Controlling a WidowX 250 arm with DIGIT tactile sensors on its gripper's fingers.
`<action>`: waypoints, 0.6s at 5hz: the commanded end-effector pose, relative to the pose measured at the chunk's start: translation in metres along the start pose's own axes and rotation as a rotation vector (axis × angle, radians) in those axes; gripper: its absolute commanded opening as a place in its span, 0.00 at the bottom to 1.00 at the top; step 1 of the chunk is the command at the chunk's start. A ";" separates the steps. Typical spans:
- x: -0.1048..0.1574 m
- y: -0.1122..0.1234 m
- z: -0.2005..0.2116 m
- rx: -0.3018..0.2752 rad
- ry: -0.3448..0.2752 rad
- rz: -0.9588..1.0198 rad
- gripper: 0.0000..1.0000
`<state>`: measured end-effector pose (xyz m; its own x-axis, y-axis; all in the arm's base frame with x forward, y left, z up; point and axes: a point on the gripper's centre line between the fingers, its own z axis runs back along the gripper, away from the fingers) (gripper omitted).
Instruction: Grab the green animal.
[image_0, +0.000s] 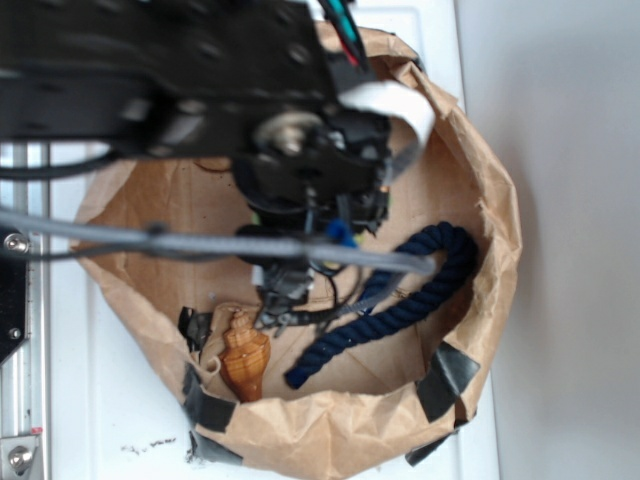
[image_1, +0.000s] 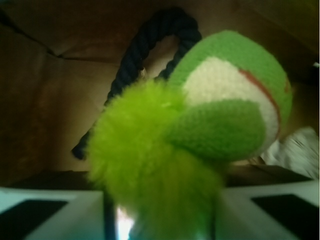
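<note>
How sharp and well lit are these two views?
Exterior: the black robot arm is blurred up close, while the orange-brown spiral seashell looks fairly sharp. Wrist: dim and soft, the fuzzy lime-green plush animal fills the frame; a bright glare spot sits at the bottom edge.

A brown paper bag (image_0: 480, 330) with a rolled rim (patched with black tape (image_0: 447, 378)) sits on the white tabletop (image_0: 110, 420). The black robot arm (image_0: 200, 70) reaches down into it. Inside lie a dark blue rope (image_0: 400, 305) and, near the bag's front wall, an orange-brown spiral seashell (image_0: 244, 358).
</note>
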<state>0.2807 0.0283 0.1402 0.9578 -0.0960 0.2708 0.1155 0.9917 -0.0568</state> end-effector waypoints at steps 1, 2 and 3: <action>-0.005 -0.001 0.047 0.178 -0.073 0.030 0.00; -0.007 0.005 0.050 0.215 -0.035 0.072 0.00; -0.006 0.006 0.042 0.222 -0.080 0.040 0.63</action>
